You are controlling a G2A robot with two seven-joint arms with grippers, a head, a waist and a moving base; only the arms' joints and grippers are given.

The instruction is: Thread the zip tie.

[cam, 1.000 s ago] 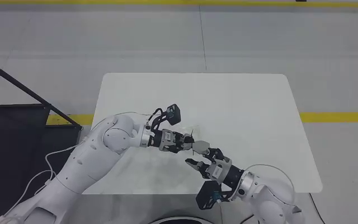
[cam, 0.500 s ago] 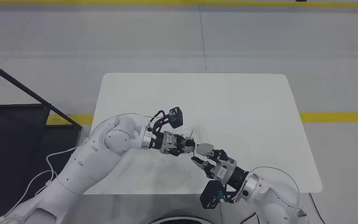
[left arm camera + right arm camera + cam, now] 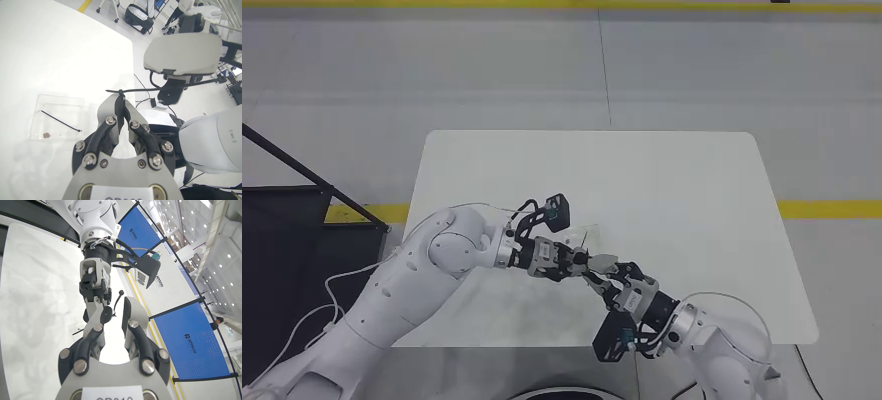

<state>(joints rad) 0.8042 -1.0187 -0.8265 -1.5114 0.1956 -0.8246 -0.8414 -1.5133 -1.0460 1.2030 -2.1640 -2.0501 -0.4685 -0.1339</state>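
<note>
White table (image 3: 692,180), 1 spare tie (image 3: 60,121) in clear tray (image 3: 62,100). L pincer (image 3: 122,102) was clamped on zip tie (image 3: 140,90), held above table. R pincer (image 3: 118,308) was open, astride tie nr head. Tail apparently already a little way thru head.

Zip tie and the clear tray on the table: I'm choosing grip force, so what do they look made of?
Zip tie: probably nylon-type plastic, matte black; a thin strap jutting straight out from the left gripper, barely sagging. Clear tray: likely acrylic or similar plastic, glossy; the white table shows through and its edges catch light.
</note>
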